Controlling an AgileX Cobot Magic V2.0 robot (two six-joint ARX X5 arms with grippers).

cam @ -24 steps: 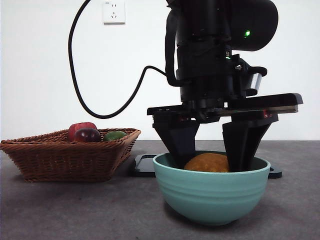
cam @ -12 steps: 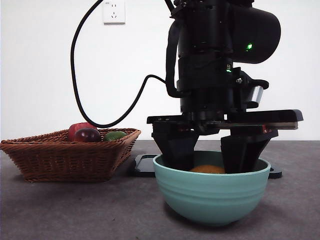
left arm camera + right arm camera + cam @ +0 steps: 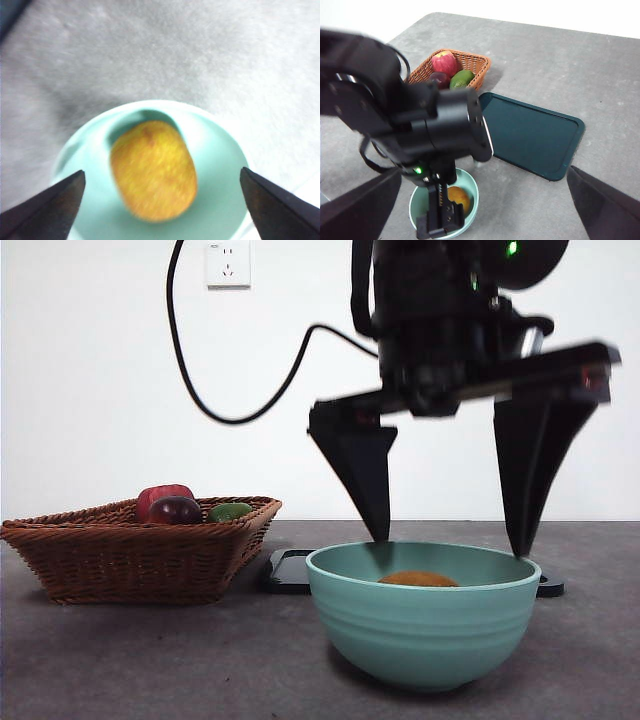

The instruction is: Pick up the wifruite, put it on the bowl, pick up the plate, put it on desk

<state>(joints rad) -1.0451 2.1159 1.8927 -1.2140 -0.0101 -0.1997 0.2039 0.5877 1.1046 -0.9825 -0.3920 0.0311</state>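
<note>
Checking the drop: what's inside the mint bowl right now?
The wifruite lies alone inside the bowl. The open left gripper is above the rim. The bowl's floor under the fruit is hidden.

a brown wicker basket (image 3: 140, 548) sits on the table holding a red apple (image 3: 160, 498), a dark red fruit (image 3: 176, 510) and a green fruit (image 3: 230, 511); at its 3 o'clock lies a flat dark tray (image 3: 530, 134); a wall socket (image 3: 228, 262) at 12 o'clock.
</note>
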